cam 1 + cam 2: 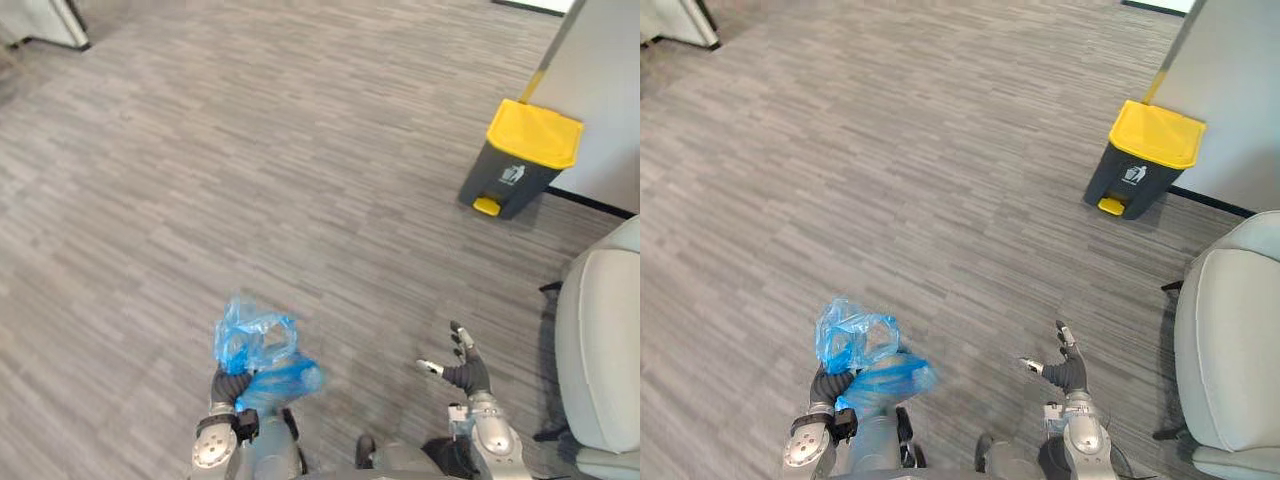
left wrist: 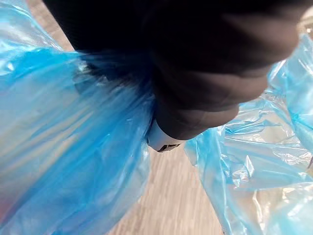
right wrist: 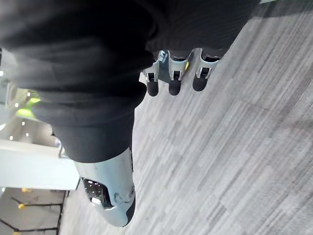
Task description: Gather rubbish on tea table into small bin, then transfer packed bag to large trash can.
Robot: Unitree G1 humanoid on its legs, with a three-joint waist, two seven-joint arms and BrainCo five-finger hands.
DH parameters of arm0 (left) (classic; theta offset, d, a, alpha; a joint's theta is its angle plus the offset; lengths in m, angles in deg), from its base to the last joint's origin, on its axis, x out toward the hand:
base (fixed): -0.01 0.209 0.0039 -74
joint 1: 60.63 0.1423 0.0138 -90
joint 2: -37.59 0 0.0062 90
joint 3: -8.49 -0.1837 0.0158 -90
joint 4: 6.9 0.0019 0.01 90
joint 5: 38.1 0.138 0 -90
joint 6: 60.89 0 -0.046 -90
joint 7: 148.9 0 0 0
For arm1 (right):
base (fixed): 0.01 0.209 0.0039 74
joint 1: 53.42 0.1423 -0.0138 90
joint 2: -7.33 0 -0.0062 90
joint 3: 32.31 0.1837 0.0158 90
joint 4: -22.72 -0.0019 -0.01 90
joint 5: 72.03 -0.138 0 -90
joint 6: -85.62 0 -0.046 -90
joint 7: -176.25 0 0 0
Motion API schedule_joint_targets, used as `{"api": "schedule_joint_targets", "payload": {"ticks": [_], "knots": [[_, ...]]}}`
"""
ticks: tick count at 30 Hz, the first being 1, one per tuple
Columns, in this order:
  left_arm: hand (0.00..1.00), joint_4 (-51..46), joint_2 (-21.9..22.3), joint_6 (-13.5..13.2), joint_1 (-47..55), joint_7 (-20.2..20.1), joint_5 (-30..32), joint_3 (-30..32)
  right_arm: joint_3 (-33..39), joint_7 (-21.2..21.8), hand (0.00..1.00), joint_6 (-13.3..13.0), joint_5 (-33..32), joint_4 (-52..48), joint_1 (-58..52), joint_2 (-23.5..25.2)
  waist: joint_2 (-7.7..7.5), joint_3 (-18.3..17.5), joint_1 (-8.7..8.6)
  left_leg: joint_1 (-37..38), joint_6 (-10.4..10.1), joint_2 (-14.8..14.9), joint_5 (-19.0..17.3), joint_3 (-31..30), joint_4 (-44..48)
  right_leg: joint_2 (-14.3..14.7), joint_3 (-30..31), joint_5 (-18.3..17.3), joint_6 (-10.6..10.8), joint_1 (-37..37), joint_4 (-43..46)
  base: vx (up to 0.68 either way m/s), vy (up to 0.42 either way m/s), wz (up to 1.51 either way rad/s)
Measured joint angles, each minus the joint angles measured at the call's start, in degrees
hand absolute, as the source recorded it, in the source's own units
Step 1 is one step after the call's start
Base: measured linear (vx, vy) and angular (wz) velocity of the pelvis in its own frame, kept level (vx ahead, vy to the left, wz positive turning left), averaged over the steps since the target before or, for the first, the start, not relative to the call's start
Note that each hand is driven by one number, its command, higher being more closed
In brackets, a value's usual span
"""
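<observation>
A crumpled blue plastic bag [image 1: 258,352] hangs above the floor at the lower left, and my left hand [image 1: 229,384] is shut on its gathered top. In the left wrist view the blue bag [image 2: 58,147] wraps round my left hand [image 2: 195,98] on both sides. My right hand [image 1: 463,370] floats at the lower right with fingers straight and nothing in it; its fingertips [image 3: 169,88] show over bare floor in the right wrist view. A dark grey trash can with a yellow lid and yellow pedal [image 1: 520,158] stands at the upper right, lid closed, far from both hands.
Grey striped carpet floor [image 1: 250,180] stretches between me and the can. A pale grey armchair [image 1: 600,350] stands at the right edge. A light wall panel [image 1: 600,90] rises behind the can. A white furniture corner [image 1: 45,25] sits at the top left.
</observation>
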Motion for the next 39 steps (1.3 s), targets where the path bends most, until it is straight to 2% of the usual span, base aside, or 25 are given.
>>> {"api": "schedule_joint_targets", "payload": {"ticks": [2, 3, 4, 5, 7, 8, 9, 11, 12, 13, 14, 15, 17, 19, 21, 24, 26, 28, 29, 31, 33, 34, 35, 37, 39], "knots": [[1.0, -0.9, -2.1, 0.2, -0.2, 0.2, 0.0, 0.1, -1.6, 0.2, 0.0, 0.4, 0.4, 0.0, 0.0, 2.5, -4.15, -2.3, -0.12, 1.0, 3.7, -1.7, -4.8, 5.8, 5.4, -4.2, 4.5, -0.9, 2.0, -1.3, 3.8, 0.61, 0.387, -1.2], [1.0, -1.7, -2.6, 0.2, -0.3, 0.2, 0.0, 0.2, -2.0, 0.3, 0.0, 0.3, 0.4, -0.2, 0.3, 2.8, -5.29, -2.2, 0.0, 2.0, 4.3, -1.4, -6.0, 8.0, 6.2, -4.7, 5.3, -0.8, 2.5, -2.1, 6.0, 0.51, 0.285, -1.16], [1.0, -2.5, -3.6, 0.2, -0.3, 0.2, 0.0, 0.1, -2.4, 0.3, 0.0, 0.2, 0.4, -0.1, 1.3, 3.6, -7.01, -1.5, -0.02, 5.2, 5.2, -1.3, -8.0, 11.0, 6.6, -5.5, 5.8, 0.9, 7.0, -4.3, 13.4, 0.56, 0.308, -1.22], [1.0, -2.5, -4.5, 0.3, -0.2, 0.2, -0.1, -0.2, -2.5, 0.3, 0.0, 0.2, 0.4, -0.1, 1.8, 4.3, -7.43, -1.0, -0.23, 9.4, 5.8, -1.2, -9.4, 13.0, 5.3, -5.9, 5.2, 4.7, 14.8, -8.9, 24.4, 0.44, 0.21, -1.13], [1.0, -2.6, -5.7, 0.4, -0.5, 0.4, -0.1, -1.1, -2.4, 0.3, 0.0, 0.1, 0.4, -0.1, 1.8, 4.7, -7.12, -0.8, -0.45, 16.0, 5.7, -0.9, -10.8, 15.4, 2.2, -6.4, 1.4, 5.6, 13.3, -14.7, 35.9, 0.36, 0.1, -0.83], [1.0, -2.9, -5.7, 0.4, -0.7, 0.7, -0.1, -1.1, -2.4, 0.3, 0.0, 0.1, 0.4, -0.1, 1.8, 4.8, -6.97, -0.9, -0.48, 18.8, 5.4, -0.6, -11.3, 16.8, 0.4, -7.2, -2.1, 5.7, 10.5, -17.4, 38.0, 0.48, 0.065, -0.92], [1.0, -3.5, -5.8, 0.2, -1.5, 1.2, -0.1, -1.2, -2.2, 0.3, 0.0, 0.1, 0.4, 0.0, 2.1, 5.2, -6.36, -0.8, -0.58, 23.7, 3.6, 0.1, -13.1, 18.2, -4.1, -8.8, -9.7, 4.7, 6.4, -22.9, 36.2, 0.57, 0.019, -0.74], [1.0, -3.1, -6.9, 0.2, -2.0, 1.2, -0.1, -1.6, -2.2, 0.3, 0.0, 0.0, 0.8, 0.4, 2.5, 5.9, -6.42, -0.8, -2.42, 26.8, 2.1, 0.3, -13.6, 19.3, -7.2, -10.4, -16.0, 5.8, 4.2, -27.5, 25.8, 0.54, -0.05, -0.29], [1.0, -1.8, -7.3, 0.1, -2.4, 1.2, -0.1, -1.5, -2.2, 0.3, 0.0, 0.0, 1.8, 2.5, 3.6, 5.5, -6.28, -0.8, -3.69, 28.5, 1.1, 0.3, -13.7, 19.3, -8.8, -9.9, -17.9, 8.2, 3.0, -28.9, 17.0, 0.46, -0.144, 0.16], [1.0, 1.1, -7.9, 0.1, -3.5, 1.2, -0.1, -1.4, -1.9, 0.2, 0.0, 0.2, 2.4, 6.1, 4.8, 5.1, -6.49, -0.9, -4.12, 30.7, 0.4, -0.4, -13.3, 18.9, -10.2, -8.6, -17.8, 14.7, 1.3, -28.6, 7.3, 0.62, -0.194, 0.24], [1.0, 2.6, -7.9, 0.3, -3.9, 1.2, -0.1, -1.7, -1.9, 0.2, 0.0, 0.3, 2.6, 7.8, 5.0, 4.8, -6.59, -1.0, -4.68, 31.7, 0.2, -0.4, -13.2, 17.7, -10.1, -7.7, -17.2, 19.9, -1.5, -27.9, 6.9, 0.68, -0.201, 0.12], [1.0, 4.8, -6.5, 0.8, -4.8, 1.3, -0.1, -0.9, -1.9, 0.4, 0.0, 0.8, 2.7, 9.8, 5.6, 3.5, -3.8, -1.0, -4.73, 32.4, -1.1, 2.3, -12.1, 15.3, -8.4, -6.2, -18.3, 18.0, -3.0, -26.7, 9.3, 0.7, -0.216, -0.02], [1.0, 4.7, -4.2, 0.8, -4.6, 1.3, -0.1, 0.2, -1.2, 0.5, 0.0, 0.8, 2.7, 9.0, 5.6, 3.4, -2.42, -0.4, -4.71, 28.8, 0.1, 4.2, -7.5, 10.6, 2.2, -5.4, -20.6, 14.2, -4.2, -24.2, 10.1, 0.5, -0.211, -0.06], [1.0, 3.9, -2.0, 0.7, -4.3, 1.0, -0.1, 0.0, -0.2, 0.3, 0.0, 0.8, 2.6, 8.0, 5.1, 3.0, -0.93, 0.6, -4.34, 19.9, 2.3, 8.4, 4.4, 5.8, 23.7, -3.4, -21.1, 12.2, -5.4, -15.7, 4.7, 0.47, -0.197, 0.05], [1.0, 2.8, -1.7, 0.7, -4.1, 0.7, -0.1, -1.5, 0.2, -0.3, 0.0, 0.8, 2.1, 5.7, 4.6, 3.1, -0.92, 0.9, -3.04, 11.8, 3.2, 9.4, -0.5, 5.2, 36.9, -1.6, -20.5, 11.2, -6.1, -7.3, -1.3, 0.54, -0.104, -0.18], [1.0, 2.3, -1.5, 0.7, -4.2, -0.3, -0.1, -1.6, 0.7, -1.0, 0.0, 0.4, 1.3, 3.7, 4.7, 2.9, -2.16, 1.0, -1.54, 4.5, 4.5, 6.6, -6.5, 8.7, 31.2, -1.7, -18.4, 9.9, -5.5, -0.7, -6.2, 0.48, -0.018, -0.36], [1.0, 1.5, -1.1, 0.7, -3.8, -0.3, -0.1, -1.6, 1.8, -1.1, 0.0, 0.4, 0.8, 3.7, 5.0, 2.9, -2.13, 0.9, -0.16, 1.7, 5.0, 4.1, -7.2, 9.8, 20.0, -2.2, -16.6, 8.1, -4.0, 1.8, -7.1, 0.45, 0.105, -0.51], [1.0, 0.2, -0.8, 0.7, -3.3, -0.2, -0.1, -1.6, 3.8, -1.3, 0.0, 0.4, -0.3, 3.9, 4.5, 2.7, -1.97, 0.5, -0.08, 0.6, 3.6, 0.4, -5.7, 9.5, 4.6, -3.5, -14.9, 4.6, -1.0, 4.6, -7.2, 0.46, 0.216, -0.4], [1.0, -0.2, -0.8, 0.7, -3.2, -0.2, -0.1, -1.5, 4.1, -1.6, 0.0, 0.5, -0.4, 4.1, 4.6, 2.7, -1.73, 0.1, 0.06, 0.7, 5.1, 0.0, -2.5, 9.2, 3.6, -3.8, -13.9, 3.4, -0.3, 5.0, -6.9, 0.48, 0.282, -0.6], [1.0, -0.8, -2.0, 0.8, -3.0, -0.1, -0.1, -1.2, 4.0, -2.1, 0.0, 0.8, -0.8, 5.5, 4.3, 4.1, -5.05, -2.4, 0.39, 1.1, 8.7, -2.2, -7.2, 12.1, 8.0, -7.2, -10.9, 2.7, 1.6, 6.1, -6.2, 0.57, 0.269, -0.54], [1.0, -1.2, -2.1, 0.8, -3.5, -0.1, -0.1, -1.5, 4.1, -2.1, 0.0, 1.2, -0.8, 5.5, 4.5, 4.4, -6.08, -2.3, 1.04, 3.2, 9.6, -2.3, -10.1, 14.5, 9.5, -8.8, -9.2, 3.0, 2.5, 3.4, 1.9, 0.56, 0.271, -0.42], [1.0, -1.2, -2.4, 0.9, -3.7, -0.1, -0.1, -1.7, 4.2, -2.1, 0.0, 1.3, -0.8, 5.6, 4.8, 5.0, -6.72, -2.0, 0.83, 6.0, 10.0, -3.4, -11.4, 14.8, 9.0, -10.4, -8.2, 5.2, 7.0, -1.1, 14.6, 0.61, 0.284, -0.31], [1.0, -1.2, -2.9, 1.5, -3.7, 0.0, -0.1, -2.1, 4.2, -2.1, 0.0, 1.3, -0.9, 5.9, 4.9, 5.7, -6.83, -1.8, -0.17, 10.2, 10.2, -4.5, -12.7, 14.9, 6.9, -11.1, -7.6, 5.8, 8.5, -5.6, 27.1, 0.58, 0.2, -0.15], [1.0, -1.2, -3.4, 1.6, -3.1, 0.2, -0.1, -2.2, 4.1, -2.0, 0.0, 1.3, -1.2, 7.1, 5.5, 6.6, -6.03, -1.3, -0.46, 18.3, 10.3, -5.1, -13.1, 15.6, 2.0, -10.5, -9.6, 5.0, 7.1, -11.1, 36.5, 0.52, 0.081, -0.06], [1.0, -1.3, -4.6, 1.4, -3.2, 1.0, -0.2, -1.9, 4.1, -2.0, 0.0, 1.3, -2.2, 7.1, 5.1, 7.0, -4.91, -0.7, -0.58, 23.4, 9.6, -5.1, -13.6, 15.5, -2.5, -10.2, -14.3, 4.0, 5.2, -15.8, 34.9, 0.36, 0.019, 0.02]]}}
